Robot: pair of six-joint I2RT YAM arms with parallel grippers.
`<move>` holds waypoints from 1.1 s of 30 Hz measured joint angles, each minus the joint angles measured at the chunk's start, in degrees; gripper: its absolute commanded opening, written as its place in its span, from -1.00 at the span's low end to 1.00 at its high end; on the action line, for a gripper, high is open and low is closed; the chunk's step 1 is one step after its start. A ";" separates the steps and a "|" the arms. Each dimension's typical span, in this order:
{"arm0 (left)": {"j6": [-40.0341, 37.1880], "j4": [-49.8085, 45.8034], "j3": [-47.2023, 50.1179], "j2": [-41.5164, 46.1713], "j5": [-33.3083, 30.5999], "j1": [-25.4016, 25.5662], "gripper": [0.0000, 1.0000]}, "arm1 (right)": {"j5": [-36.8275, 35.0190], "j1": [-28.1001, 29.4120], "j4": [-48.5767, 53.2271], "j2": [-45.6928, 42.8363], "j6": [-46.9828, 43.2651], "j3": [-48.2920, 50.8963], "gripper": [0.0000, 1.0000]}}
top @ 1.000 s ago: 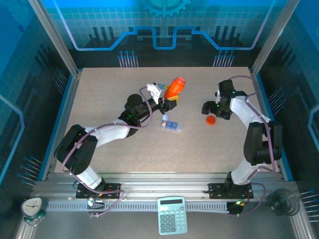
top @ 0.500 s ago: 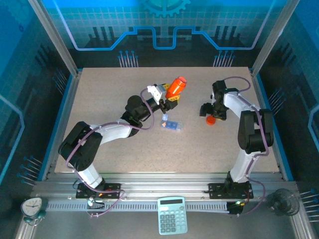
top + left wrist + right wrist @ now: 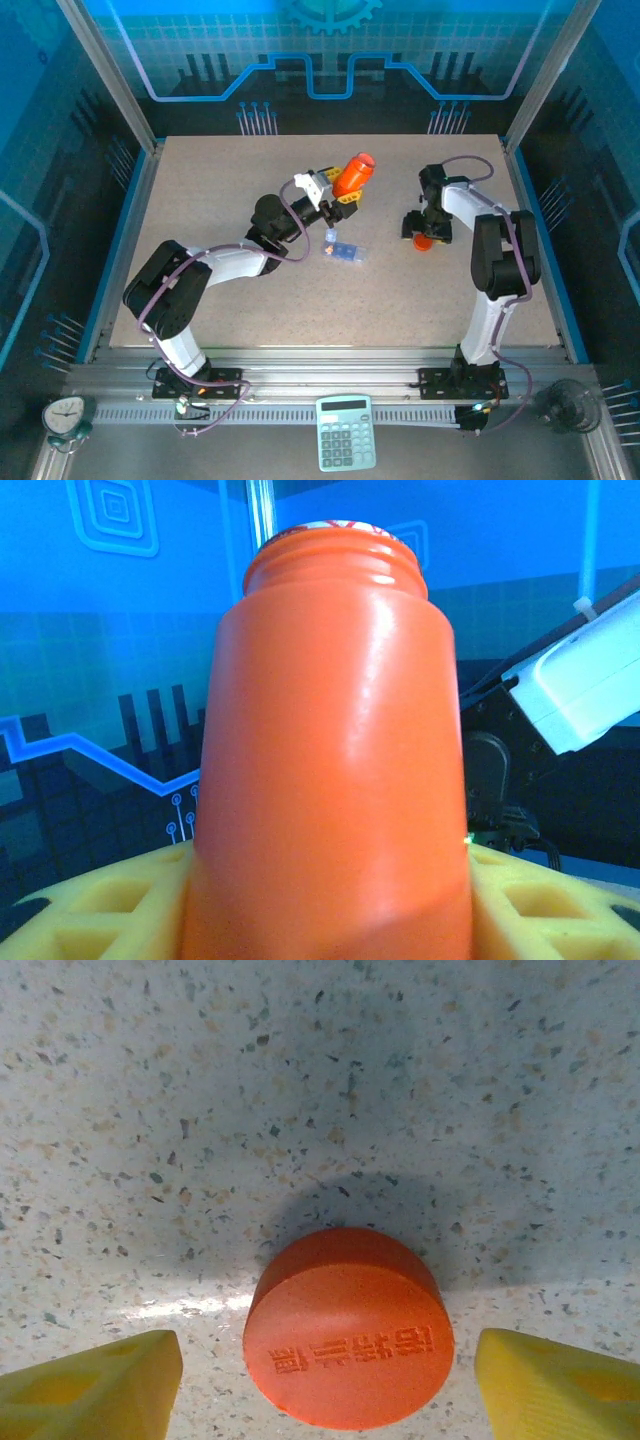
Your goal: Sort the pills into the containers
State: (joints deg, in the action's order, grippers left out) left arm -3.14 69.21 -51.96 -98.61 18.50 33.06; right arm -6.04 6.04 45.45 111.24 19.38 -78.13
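Pill box (image 3: 344, 252) mid-bench, near tilted orange bottle (image 3: 352, 174) clamped in left gripper (image 3: 341, 203) jaws. Since a second ago right gripper (image 3: 422, 237) moved over cap (image 3: 348, 1327), jaws apart astride it. Bottle open; picking up cap likely next.

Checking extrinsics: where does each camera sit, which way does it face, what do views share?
Top external: above and behind the bases, looking down on the table; left arm, right arm, left gripper holding the orange bottle, right gripper over the orange cap, pill box nearby.
Left wrist: looks along its yellow fingers at the bottle, blue wall behind.
Right wrist: looks down at the cap on the table, yellow fingertips either side, apart from it.
Shared: bottle in top and left wrist; cap in top and right wrist.
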 measured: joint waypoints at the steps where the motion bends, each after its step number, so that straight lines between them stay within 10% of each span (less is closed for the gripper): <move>1: 0.04 0.15 0.04 -0.02 0.04 0.00 -1.00 | 0.00 0.07 -0.02 0.31 -0.02 0.00 0.47; 33: 1.73 4.04 4.02 -2.05 0.87 0.00 -1.00 | 1.53 0.72 -0.17 -5.22 -0.13 0.76 0.01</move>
State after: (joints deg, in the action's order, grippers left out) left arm -1.41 73.25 -47.94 -100.66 19.38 33.06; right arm -4.51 6.76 45.28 106.02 19.25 -77.36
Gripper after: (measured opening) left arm 0.530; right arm 0.506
